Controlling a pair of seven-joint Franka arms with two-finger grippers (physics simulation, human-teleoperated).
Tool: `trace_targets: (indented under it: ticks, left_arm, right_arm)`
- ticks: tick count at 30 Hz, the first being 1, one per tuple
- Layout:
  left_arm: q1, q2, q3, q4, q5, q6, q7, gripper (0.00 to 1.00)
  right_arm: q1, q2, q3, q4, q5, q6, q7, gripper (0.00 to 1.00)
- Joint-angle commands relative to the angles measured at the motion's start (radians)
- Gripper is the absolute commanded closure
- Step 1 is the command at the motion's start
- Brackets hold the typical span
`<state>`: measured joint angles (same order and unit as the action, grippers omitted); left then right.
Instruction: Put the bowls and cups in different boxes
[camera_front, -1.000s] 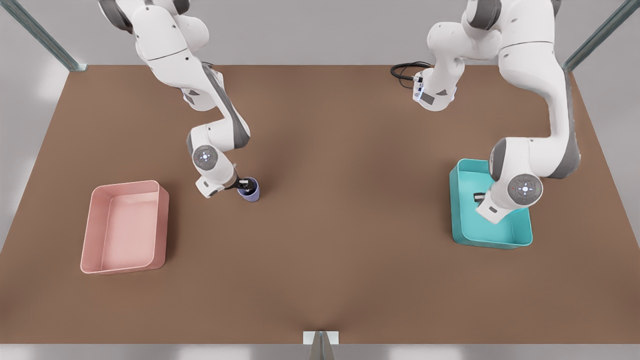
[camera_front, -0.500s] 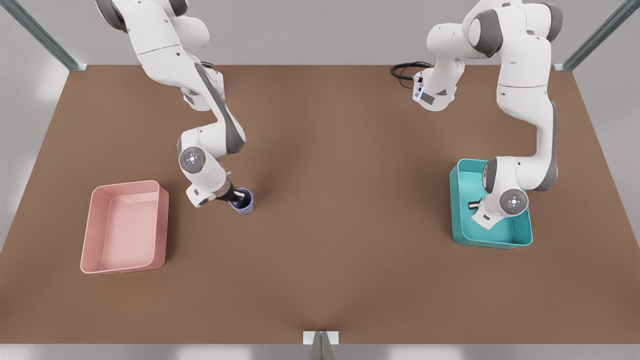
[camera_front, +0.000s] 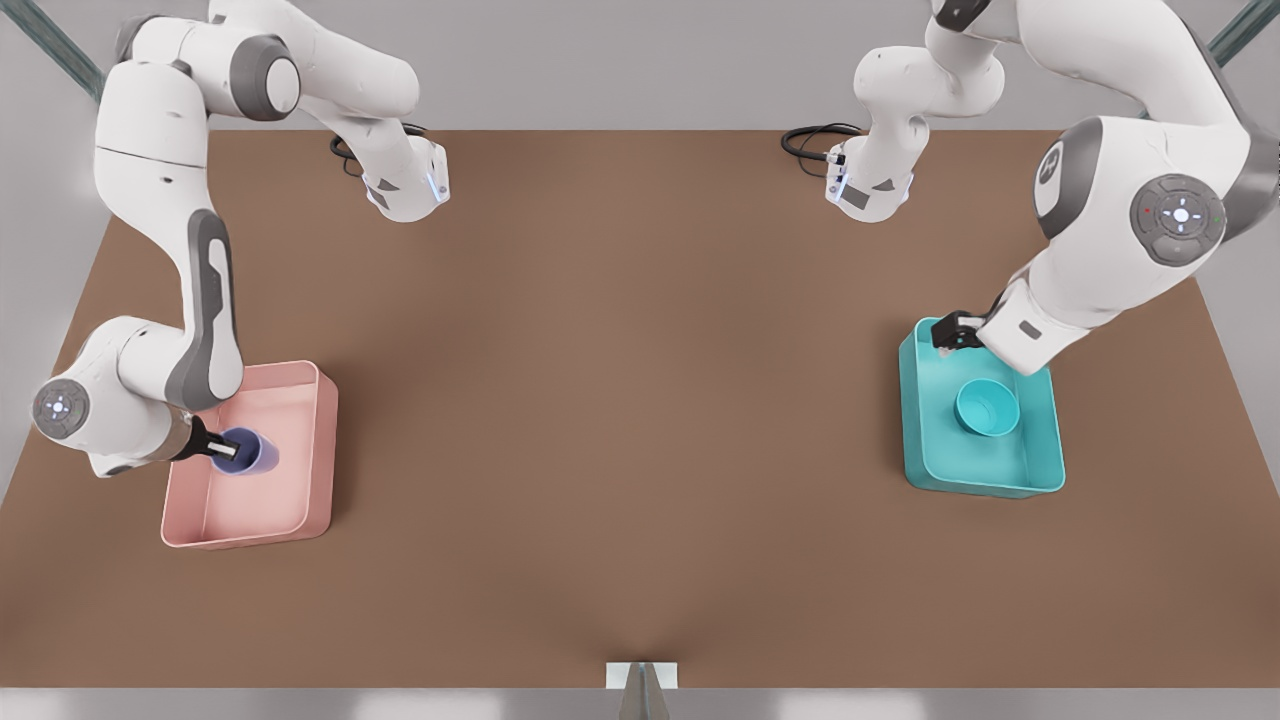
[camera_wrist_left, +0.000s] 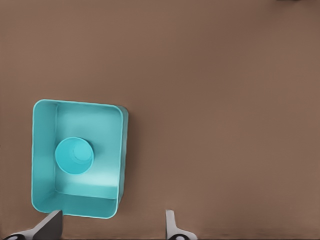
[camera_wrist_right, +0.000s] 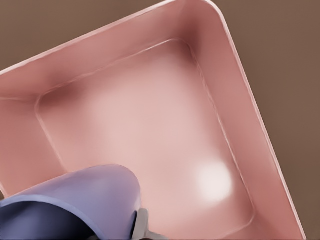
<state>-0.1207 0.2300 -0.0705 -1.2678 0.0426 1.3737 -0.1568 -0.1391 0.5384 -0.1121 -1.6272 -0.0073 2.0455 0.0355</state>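
While the right gripper (camera_front: 228, 452) hangs over the pink box (camera_front: 318, 440) with its fingers clamped on the cup (camera_front: 243, 451), my worry is a drop from height: the cup's tall and could tip or bounce out if I let go now. The bowl (camera_front: 987, 407) sits inside the teal box (camera_front: 1040, 478); the left gripper (camera_front: 950, 335) is up by that box's far rim, fingers spread and empty. Half a second ago the cup was mid-surface (camera_front: 640, 420) and the left gripper was down in the teal box.
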Motion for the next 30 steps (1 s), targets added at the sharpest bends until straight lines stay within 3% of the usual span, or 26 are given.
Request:
trace_targets:
  ticks: [1, 13, 14, 15, 24, 28, 30]
  left_arm:
    - [0.000, -0.004, -0.025, 0.002, 0.011, -0.154, -0.006, 0.00]
    - [0.001, -0.009, -0.061, 0.004, 0.054, -0.202, -0.009, 0.00]
    - [0.001, -0.009, -0.061, 0.004, 0.054, -0.202, -0.009, 0.00]
    - [0.001, -0.009, -0.061, 0.002, 0.054, -0.202, -0.009, 0.00]
    - [0.003, -0.009, -0.061, 0.004, 0.054, -0.203, -0.009, 0.00]
    - [0.003, -0.009, -0.061, 0.004, 0.054, -0.203, -0.009, 0.00]
    - [0.004, -0.009, -0.061, 0.004, 0.054, -0.203, -0.009, 0.00]
  right_arm:
    - [-0.002, 0.049, 0.000, 0.039, -0.010, -0.022, -0.353, 0.79]
    - [-0.014, 0.132, 0.006, 0.064, 0.061, 0.010, -0.358, 0.79]
    - [-0.014, 0.132, 0.009, 0.063, 0.063, 0.007, -0.356, 0.31]
    - [-0.014, 0.130, 0.009, 0.061, 0.073, 0.001, -0.359, 0.00]
    - [-0.004, 0.064, 0.026, 0.110, 0.101, -0.192, -0.350, 0.00]
    - [0.030, 0.057, 0.012, 0.417, 0.092, -0.789, -0.276, 0.00]
    - [0.062, 0.063, 0.029, 0.561, 0.101, -0.760, -0.258, 0.00]
